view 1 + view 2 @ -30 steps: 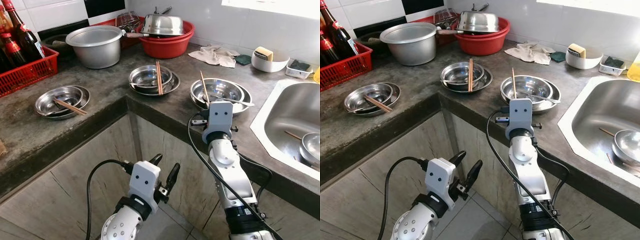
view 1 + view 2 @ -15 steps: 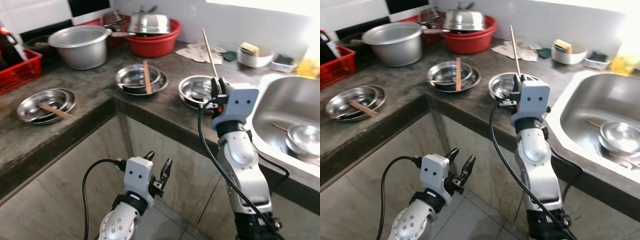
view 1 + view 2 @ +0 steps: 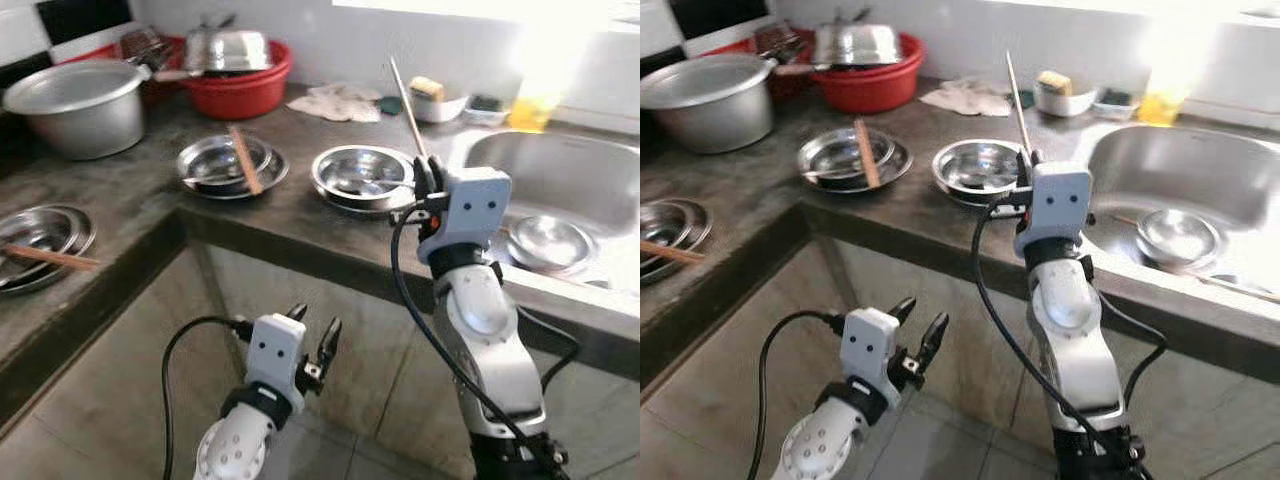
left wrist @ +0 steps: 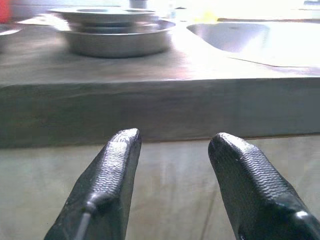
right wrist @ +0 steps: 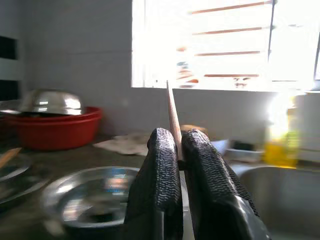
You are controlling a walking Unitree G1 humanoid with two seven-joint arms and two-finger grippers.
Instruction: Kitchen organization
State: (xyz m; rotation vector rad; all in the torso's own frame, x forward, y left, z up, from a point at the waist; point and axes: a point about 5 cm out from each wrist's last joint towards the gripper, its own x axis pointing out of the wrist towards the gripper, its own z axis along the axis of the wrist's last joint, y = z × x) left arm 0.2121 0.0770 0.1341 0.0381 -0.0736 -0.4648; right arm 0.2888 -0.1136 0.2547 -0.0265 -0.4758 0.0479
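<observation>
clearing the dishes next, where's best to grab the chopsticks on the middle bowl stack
Take the chopsticks near their near end, which lies over the rim of the bowl stack with room beneath. Come from above, pincer fingers straddling the pair crosswise, since they lie flat and narrow.

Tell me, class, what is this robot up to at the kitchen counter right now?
The right gripper is shut on a chopstick, holding it upright above the counter's edge, between a steel bowl and the sink. Another bowl sits in the sink. More bowls with chopsticks wait on the counter. The left gripper hangs open below counter height, holding nothing.
</observation>
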